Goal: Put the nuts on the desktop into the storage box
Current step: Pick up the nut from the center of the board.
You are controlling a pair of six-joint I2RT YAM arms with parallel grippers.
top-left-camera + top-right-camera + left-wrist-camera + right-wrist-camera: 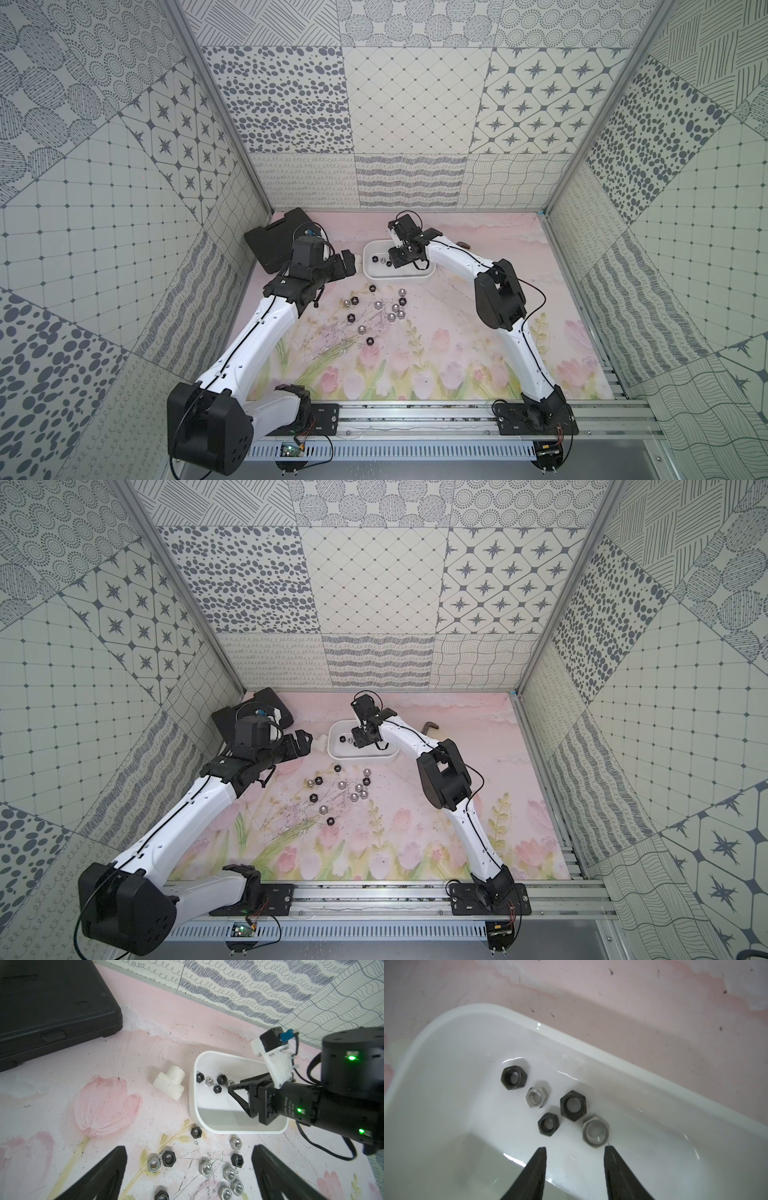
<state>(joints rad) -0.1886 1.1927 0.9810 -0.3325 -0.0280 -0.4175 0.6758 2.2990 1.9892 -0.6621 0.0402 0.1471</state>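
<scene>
Several black and silver nuts (391,317) lie scattered on the pink flowered desktop (440,316) in front of the white storage box (399,277). In the left wrist view these loose nuts (205,1168) lie below my left gripper (190,1147), which is open and holds nothing. My right gripper (576,1148) hangs inside the storage box (467,1008), open, with nothing between its fingers. Several nuts rest on the box floor; a silver nut (596,1130) lies just ahead of one fingertip. Both top views show the right gripper (359,739) over the box's middle.
A black plastic case (274,241) lies at the back left, under the left arm. A white T-shaped pipe fitting (170,1082) sits just left of the box. A dark hex key (432,727) lies right of the box near the back wall.
</scene>
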